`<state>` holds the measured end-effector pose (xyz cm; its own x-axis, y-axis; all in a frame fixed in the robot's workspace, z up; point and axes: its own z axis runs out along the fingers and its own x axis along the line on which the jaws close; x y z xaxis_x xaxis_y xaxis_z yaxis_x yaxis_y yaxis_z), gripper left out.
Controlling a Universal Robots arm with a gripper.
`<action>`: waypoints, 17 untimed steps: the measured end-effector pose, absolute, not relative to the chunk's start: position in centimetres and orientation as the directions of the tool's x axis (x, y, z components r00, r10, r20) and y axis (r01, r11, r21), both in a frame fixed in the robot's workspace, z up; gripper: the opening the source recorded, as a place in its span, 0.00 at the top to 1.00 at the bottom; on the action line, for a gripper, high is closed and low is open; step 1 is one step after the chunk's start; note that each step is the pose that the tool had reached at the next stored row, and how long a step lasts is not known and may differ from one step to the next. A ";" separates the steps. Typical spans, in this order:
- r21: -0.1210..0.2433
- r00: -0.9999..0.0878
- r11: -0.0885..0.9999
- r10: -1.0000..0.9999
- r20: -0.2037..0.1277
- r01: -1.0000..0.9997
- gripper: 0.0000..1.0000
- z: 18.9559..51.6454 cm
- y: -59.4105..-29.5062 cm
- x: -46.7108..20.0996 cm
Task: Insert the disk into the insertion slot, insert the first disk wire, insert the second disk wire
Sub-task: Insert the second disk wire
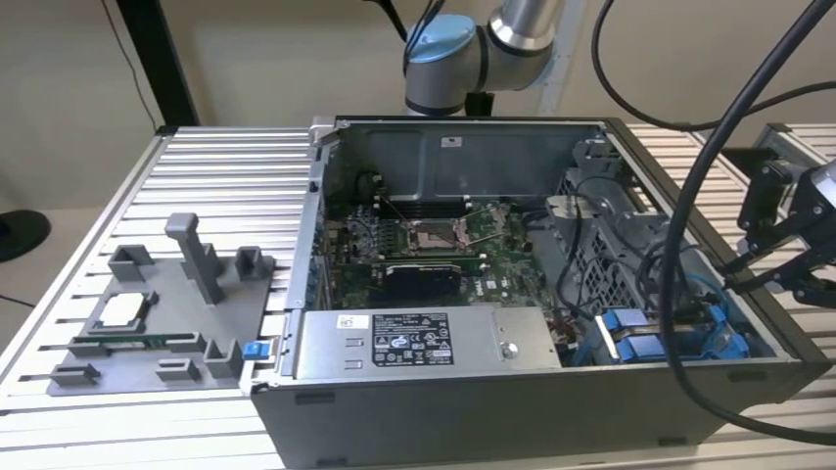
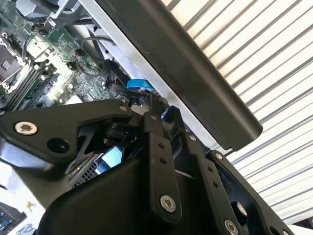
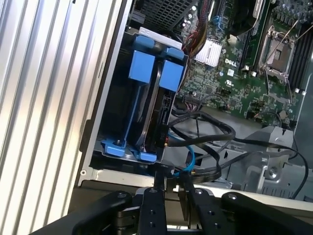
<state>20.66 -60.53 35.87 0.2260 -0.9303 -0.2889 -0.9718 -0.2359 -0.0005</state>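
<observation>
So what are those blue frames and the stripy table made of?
The blue frames look like plastic: bright even colour, moulded tabs and a soft shine. The table looks like bare metal, probably aluminium: it is silver-grey, with long straight ribs that catch the light.

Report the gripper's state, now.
Gripper: open, holding nothing; it sits at the rim of the computer case.
</observation>
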 end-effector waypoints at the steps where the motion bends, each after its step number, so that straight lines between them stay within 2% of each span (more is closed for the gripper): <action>1: -0.001 0.227 -0.237 -0.930 -0.289 -0.972 0.00 35.9 -60.6 20.7; 17: -0.003 0.221 -0.231 -0.928 -0.300 -0.973 0.00 35.5 -60.6 20.7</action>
<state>20.73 -60.56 35.52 0.2213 -0.9278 -0.3003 -0.9729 -0.2310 -0.0034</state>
